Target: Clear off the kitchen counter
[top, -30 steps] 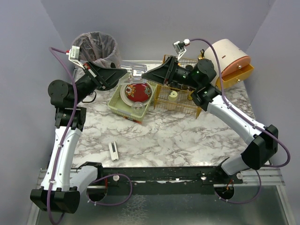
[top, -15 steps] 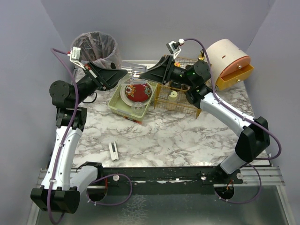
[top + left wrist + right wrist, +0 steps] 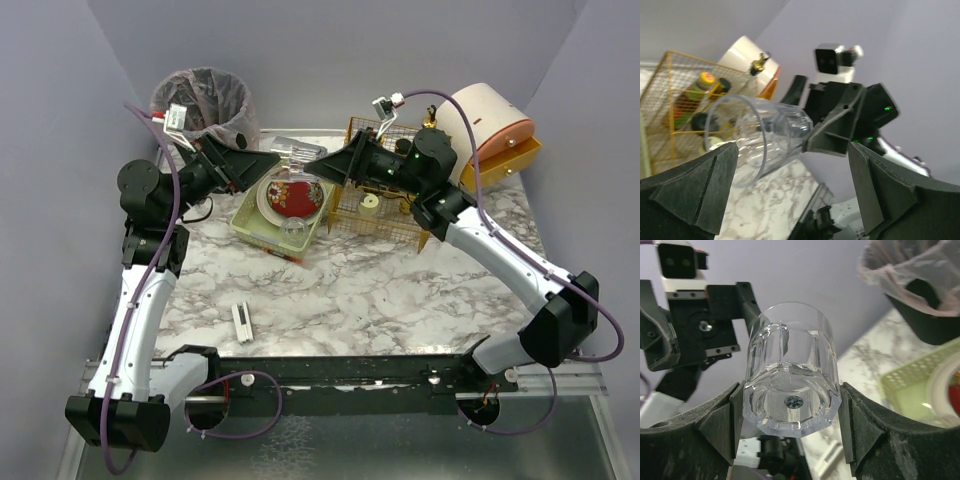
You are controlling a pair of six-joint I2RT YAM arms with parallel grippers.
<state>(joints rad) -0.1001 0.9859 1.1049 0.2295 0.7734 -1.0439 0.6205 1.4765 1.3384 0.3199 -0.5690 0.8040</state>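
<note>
A clear faceted glass (image 3: 299, 156) hangs on its side in the air above the far edge of the kitchen counter (image 3: 380, 290). My right gripper (image 3: 316, 163) is shut on its thick base (image 3: 790, 405), one pad on each side. The glass mouth (image 3: 747, 142) points at my left gripper (image 3: 276, 160). In the left wrist view that gripper (image 3: 793, 150) is open, its fingers (image 3: 700, 185) spread wide on either side of the rim and not touching it.
Under the glass a pale green tray (image 3: 248, 222) holds a red-centred plate (image 3: 292, 196) and a small clear bowl (image 3: 293, 232). A yellow wire basket (image 3: 390, 222) stands to its right, a lined bin (image 3: 205, 100) far left, a cream box (image 3: 490, 125) far right. A small white object (image 3: 242, 322) lies near the front.
My left gripper has opened and let go of the glass, and that arm has moved a little to the right. The right gripper closed on the glass base and now holds it alone.
</note>
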